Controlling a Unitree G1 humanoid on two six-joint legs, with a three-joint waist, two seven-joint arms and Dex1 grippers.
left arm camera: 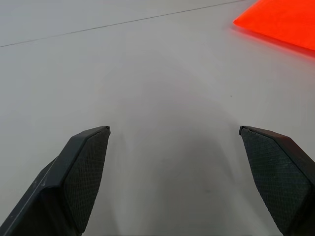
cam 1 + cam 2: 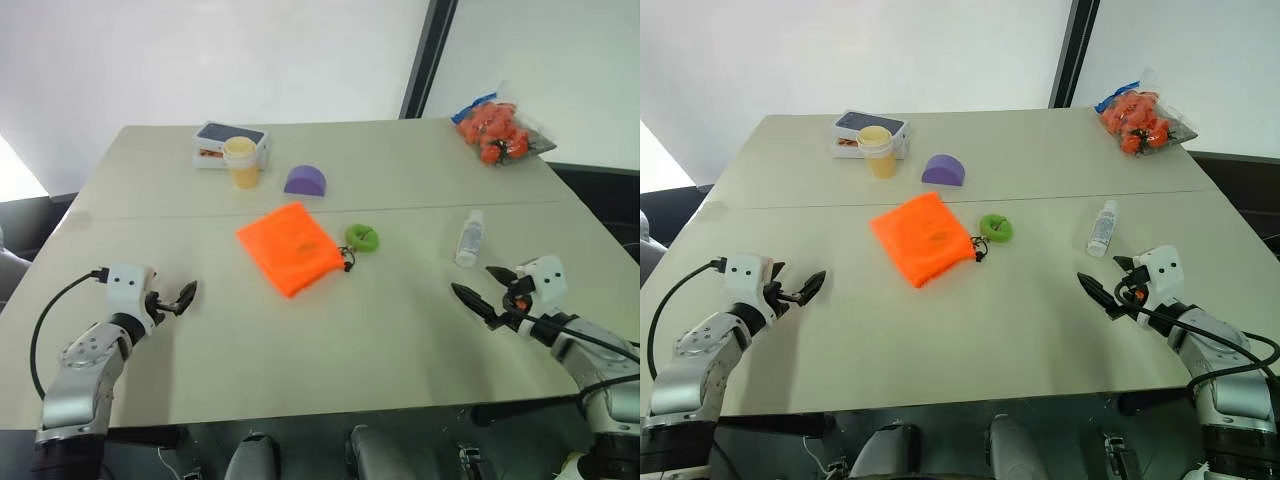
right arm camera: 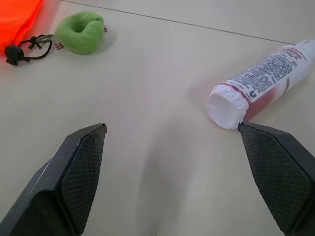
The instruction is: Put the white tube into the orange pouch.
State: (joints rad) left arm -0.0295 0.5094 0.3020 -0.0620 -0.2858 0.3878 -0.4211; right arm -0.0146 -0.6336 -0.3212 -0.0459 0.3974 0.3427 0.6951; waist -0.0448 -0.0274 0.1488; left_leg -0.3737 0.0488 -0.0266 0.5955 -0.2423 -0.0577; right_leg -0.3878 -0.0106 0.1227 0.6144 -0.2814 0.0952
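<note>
White tube (image 2: 469, 239) lying on its side on the counter (image 2: 400, 330), right of centre, nothing touching it, and the right gripper (image 2: 487, 291) hangs just beside it on the near side, fingers (image 3: 81, 167) spread wide and empty! Orange pouch (image 2: 290, 246) lies flat mid-counter, its dark cord (image 3: 27, 46) trailing off one corner toward a green ring (image 2: 362, 237) just beside it. Over on the far left, the left gripper (image 2: 178, 298) hovers low above bare counter, well apart from the pouch, fingers (image 1: 83, 172) also gaping wide with nothing between them. Far side: a purple half-round block (image 2: 305, 180), a pale yellow cup (image 2: 240, 160) by a flat box (image 2: 215, 140), and a clear bag of orange-red items (image 2: 495, 128) at the far right corner.
</note>
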